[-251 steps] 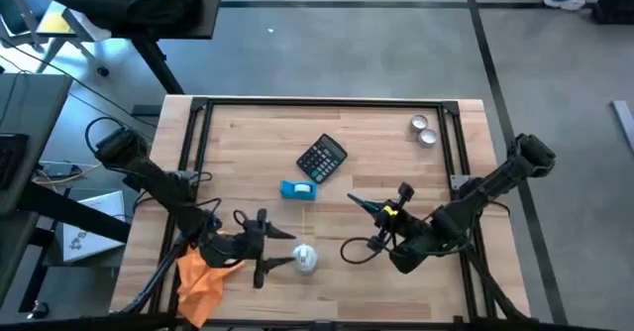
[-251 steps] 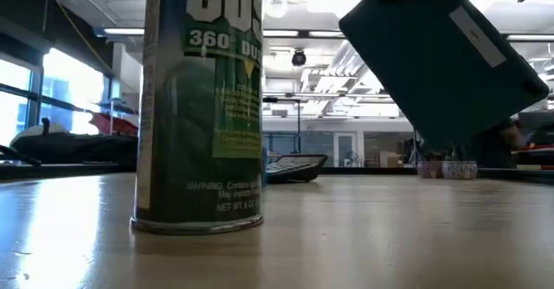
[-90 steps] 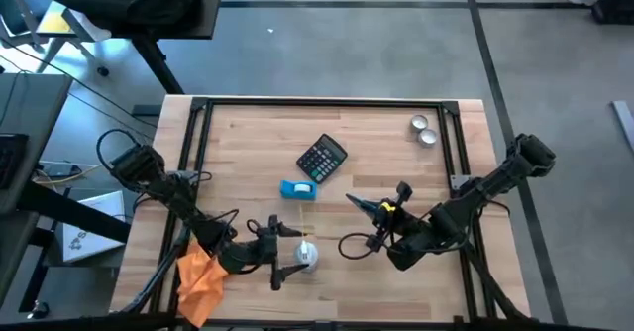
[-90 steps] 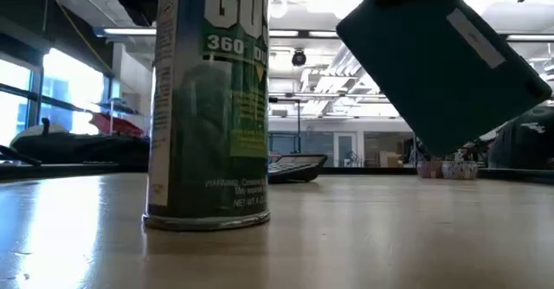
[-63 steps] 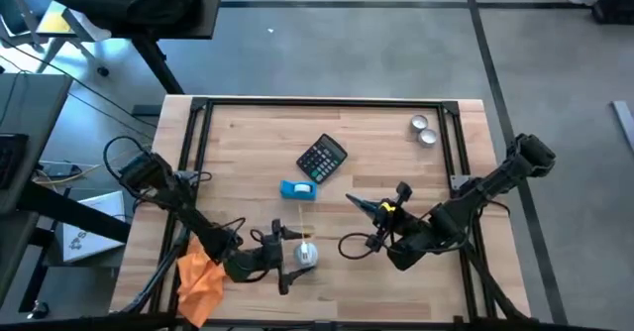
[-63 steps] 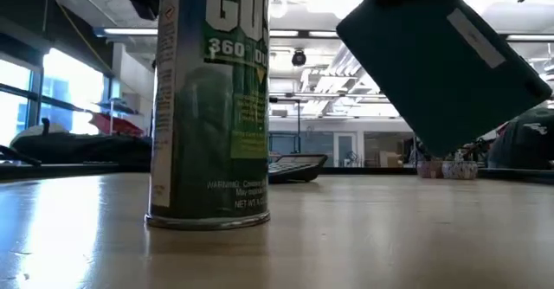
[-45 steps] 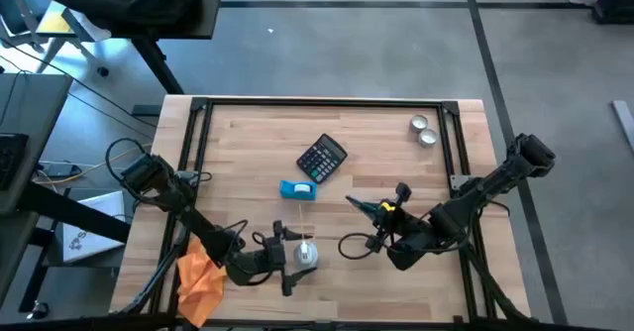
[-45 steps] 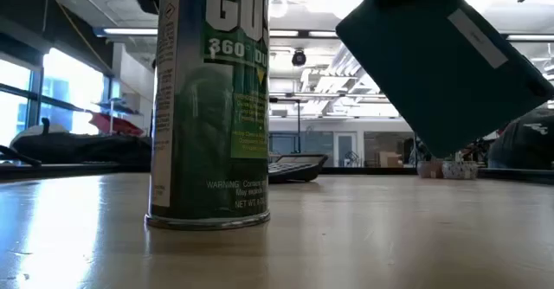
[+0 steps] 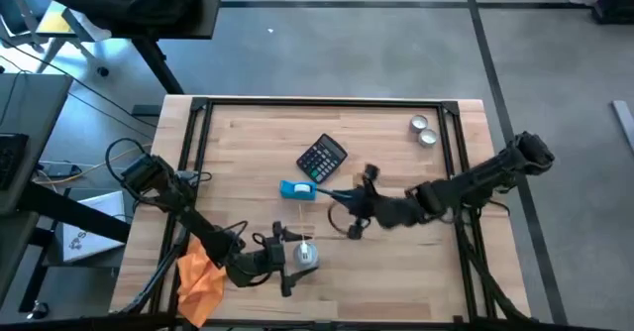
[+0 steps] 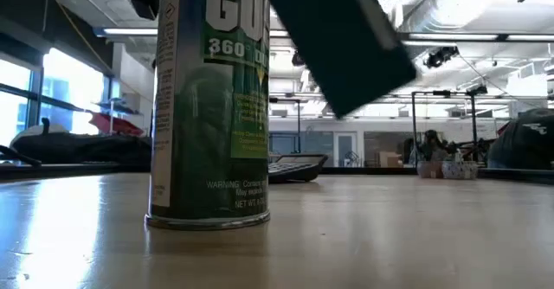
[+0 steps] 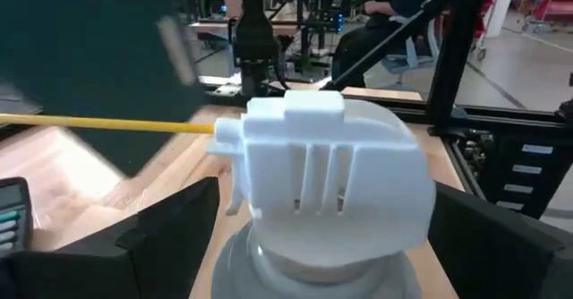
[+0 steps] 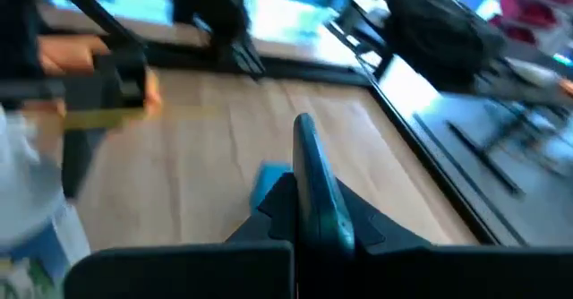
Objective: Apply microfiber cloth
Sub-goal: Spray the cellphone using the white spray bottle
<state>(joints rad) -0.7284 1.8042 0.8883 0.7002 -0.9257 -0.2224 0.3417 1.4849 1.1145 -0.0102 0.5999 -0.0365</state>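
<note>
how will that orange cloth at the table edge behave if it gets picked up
The soft bright orange microfiber cloth lies crumpled with an irregular outline, so it will probably droop limply. It looks thin, likely light. It overhangs the wooden table edge, so a push might drop it.

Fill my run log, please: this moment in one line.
left claw: at spray can | right claw: holds dark slab | microfiber cloth: front-left, untouched

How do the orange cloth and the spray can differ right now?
The cloth lies crumpled at the table's near-left edge, beside the left arm; no gripper is on it. The spray can stands upright, and the left gripper sits at its white nozzle cap. The cloth is bright orange, the can green-labelled. Both are on the left arm's side of the table.
</note>
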